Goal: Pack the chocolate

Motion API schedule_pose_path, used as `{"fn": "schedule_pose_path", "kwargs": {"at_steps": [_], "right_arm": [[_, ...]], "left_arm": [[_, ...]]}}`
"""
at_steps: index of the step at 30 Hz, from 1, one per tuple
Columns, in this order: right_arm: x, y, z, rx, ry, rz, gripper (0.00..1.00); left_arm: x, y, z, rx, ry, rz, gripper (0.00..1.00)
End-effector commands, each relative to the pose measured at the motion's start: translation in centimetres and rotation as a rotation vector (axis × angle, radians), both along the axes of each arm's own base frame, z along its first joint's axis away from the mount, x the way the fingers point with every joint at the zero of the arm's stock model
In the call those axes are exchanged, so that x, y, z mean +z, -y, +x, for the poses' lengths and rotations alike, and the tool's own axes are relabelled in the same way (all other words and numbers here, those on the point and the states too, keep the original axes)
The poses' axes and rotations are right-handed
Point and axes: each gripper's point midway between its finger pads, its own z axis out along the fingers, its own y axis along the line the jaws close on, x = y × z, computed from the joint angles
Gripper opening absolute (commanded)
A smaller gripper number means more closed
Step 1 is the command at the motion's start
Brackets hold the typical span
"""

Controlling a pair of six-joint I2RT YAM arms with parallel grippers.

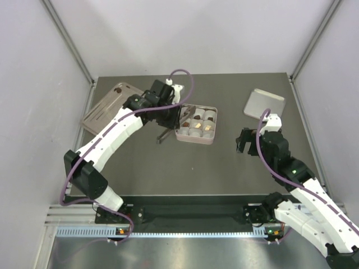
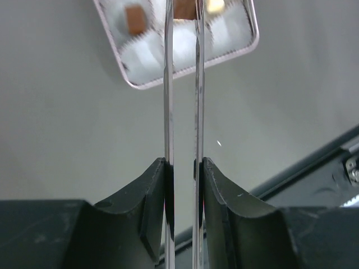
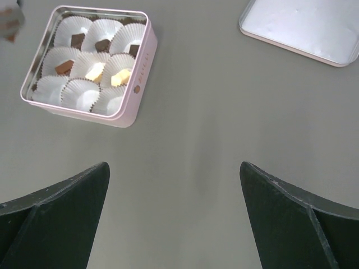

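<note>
Six pieces of chocolate sit in the tin, one per paper cup. Three dark ones are in the row farthest from my right gripper, and one brown and two cream are in the middle row. The three cups in the nearest row show only white paper.

My left gripper is over the table just beside the tin, with its fingers pressed onto a pair of tweezers, one pad on each blade. The blades run nearly parallel with a narrow gap and reach out over the tin's cups. A dark brown piece shows between the blade tips at the top edge of the left wrist view. I can't tell if it's pinched or just lying in the cup below.

My right gripper is spread fully wide, holding nothing, well apart from the tin on the side opposite my left arm.

The lid lies flat on the table, apart from the tin and beyond my right gripper. A brownish tray lies on the tin's other side, behind my left arm in the overhead view.
</note>
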Motion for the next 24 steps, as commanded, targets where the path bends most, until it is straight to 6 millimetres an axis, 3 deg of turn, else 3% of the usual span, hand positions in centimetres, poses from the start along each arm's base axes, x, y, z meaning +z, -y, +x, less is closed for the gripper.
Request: {"fn": "schedule_pose_path", "kwargs": {"at_steps": [1,4,10,13,24], "right_arm": [[1.2,0.0,0.0,-0.004,0.013,0.014,1.00],[1.9,0.1,0.2,-0.010,0.028,0.013,1.00],[2.2,-0.1,0.4,-0.008,0.029,0.014,1.00],[1.9,-0.1,0.4,-0.007,0.023,0.011,1.00],[1.5,0.1,0.4,-0.012,0.019,0.000,1.00]], "left_arm": [[0.5,0.8,-1.9,0.004,0.005,-0.020,0.35],[-1.8,0.7,-3.1,0.001,-0.028,0.019,0.35],[-4.5,-0.1,-3.4,0.029,-0.049,0.062,0.35],[-4.9,-0.8,-2.7,0.058,-0.023,0.100,0.35],[-6.8,-0.5,-1.2,0.072,-0.027,0.151,0.36]]}}
